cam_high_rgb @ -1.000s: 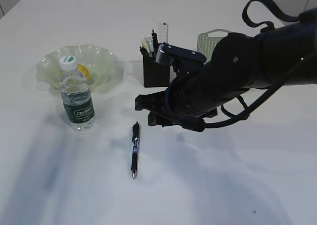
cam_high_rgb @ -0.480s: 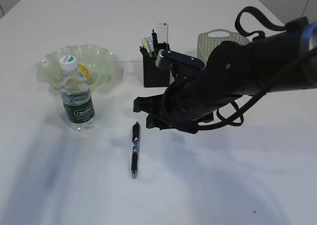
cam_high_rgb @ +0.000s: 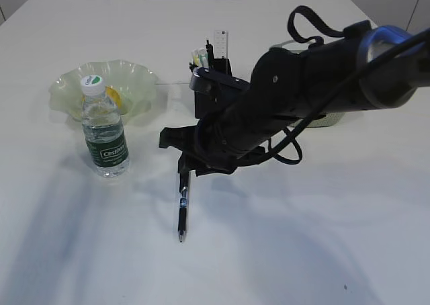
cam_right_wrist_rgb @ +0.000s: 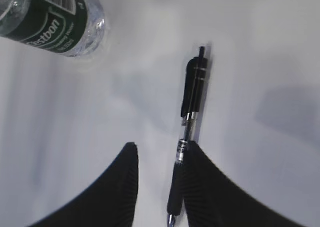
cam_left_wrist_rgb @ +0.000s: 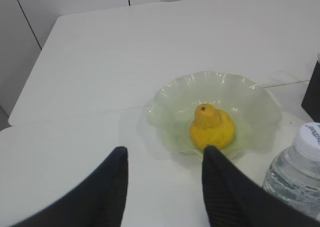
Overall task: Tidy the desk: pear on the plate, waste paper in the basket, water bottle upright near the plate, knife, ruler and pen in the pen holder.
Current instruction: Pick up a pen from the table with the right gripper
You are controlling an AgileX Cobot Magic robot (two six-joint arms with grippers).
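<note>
The right gripper (cam_right_wrist_rgb: 157, 187) hangs just above the pen (cam_high_rgb: 182, 207), its two black fingers (cam_right_wrist_rgb: 117, 192) parted and clasping nothing; in the right wrist view the pen's grip end runs along the inner edge of one finger, and whether they touch cannot be told. The pen lies flat on the desk (cam_high_rgb: 322, 238), in front of the pen holder (cam_high_rgb: 209, 90) and apart from it, its tip pointing to the desk's near edge. The pen holder stands upright with the clear ruler (cam_high_rgb: 221, 41) and other sticks poking out of its top. Beside the pen holder, behind the right arm, only a bit of the sage-green basket (cam_high_rgb: 329, 120) shows. To the pen holder's left the water bottle (cam_high_rgb: 104, 129) stands upright with its white cap on, just in front of the plate (cam_high_rgb: 138, 76). The pear (cam_left_wrist_rgb: 212, 127) sits in the middle of the plate. The left gripper (cam_left_wrist_rgb: 165, 187) hovers short of the plate, jaws apart and empty.
</note>
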